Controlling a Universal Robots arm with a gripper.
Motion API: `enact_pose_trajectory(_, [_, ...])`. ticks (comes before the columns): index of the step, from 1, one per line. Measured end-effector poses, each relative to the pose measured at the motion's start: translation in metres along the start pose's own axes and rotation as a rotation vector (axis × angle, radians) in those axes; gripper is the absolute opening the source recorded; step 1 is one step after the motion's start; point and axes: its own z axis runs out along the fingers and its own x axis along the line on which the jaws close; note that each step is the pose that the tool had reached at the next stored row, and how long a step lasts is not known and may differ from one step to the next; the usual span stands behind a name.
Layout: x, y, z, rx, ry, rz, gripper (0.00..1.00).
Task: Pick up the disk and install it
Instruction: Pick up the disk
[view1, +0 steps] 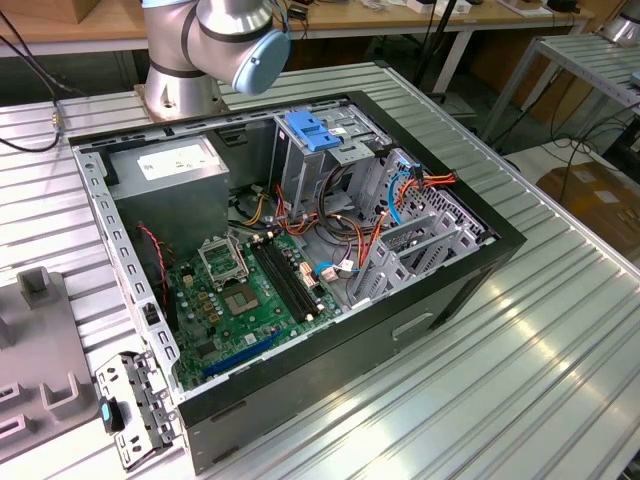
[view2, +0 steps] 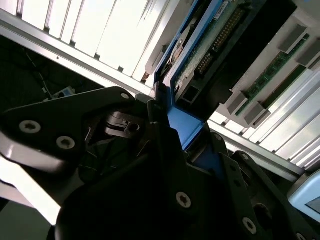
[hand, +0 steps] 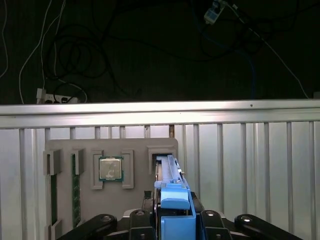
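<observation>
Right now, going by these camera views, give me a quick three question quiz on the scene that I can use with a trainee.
1. True or false: the disk stands on edge in a slot of the grey tray.
2. Multiple choice: the gripper is shut on which part of the disk? A) its blue carrier end B) its green circuit board C) a cable
3. Fill in: in the first wrist view, the square part seated in the grey tray beside the disk is a ___.
Key: 1 true; 2 A; 3 processor chip.
</observation>
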Motion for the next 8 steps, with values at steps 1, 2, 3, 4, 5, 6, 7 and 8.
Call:
enact_pose_trajectory(1, [0.0, 0.0, 0.0, 0.0, 0.0001, 0.0, 0.37])
enact_pose_trajectory(2, [0.0, 0.0, 0.0, 0.0, 0.0001, 0.0, 0.37])
enact_pose_trajectory(3, [0.0, 0.0, -0.0001, 0.0, 0.0001, 0.0, 0.37])
enact_pose_trajectory(4, [0.0, 0.0, -0.0008, -0.0003, 0.0003, 0.0, 0.37])
enact_pose_trajectory(5, [0.0, 0.0, -0.0015, -0.0003, 0.0003, 0.0, 0.37])
enact_pose_trajectory(6, [0.0, 0.0, -0.0022, 0.0, 0.0001, 0.0, 0.37])
enact_pose_trajectory(7, [-0.0001, 0.0, -0.003, 0.0, 0.0001, 0.0, 0.37])
enact_pose_trajectory(8, [-0.0001, 0.0, -0.004, -0.0001, 0.0002, 0.0, 0.37])
